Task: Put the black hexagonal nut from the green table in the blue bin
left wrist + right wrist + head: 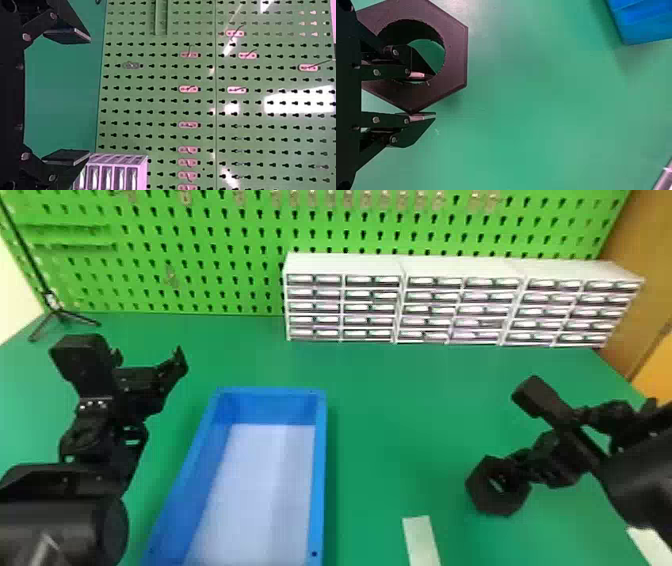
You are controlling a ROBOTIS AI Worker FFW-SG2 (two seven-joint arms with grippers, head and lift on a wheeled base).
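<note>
I face a green pegboard [215,266] behind my green table [400,390].
White drawers [345,265] stand along the pegboard's foot, a black tripod [59,312] far left, a brown panel [645,240] right; small hooks [185,196] dot the pegboard, and my left wrist view catches bright glare [301,101] on it.

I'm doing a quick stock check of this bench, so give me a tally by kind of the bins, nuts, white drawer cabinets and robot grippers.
Blue bin: 1
Black hexagonal nut: 1
White drawer cabinets: 3
Grippers, left and right: 2
Total: 7
</note>
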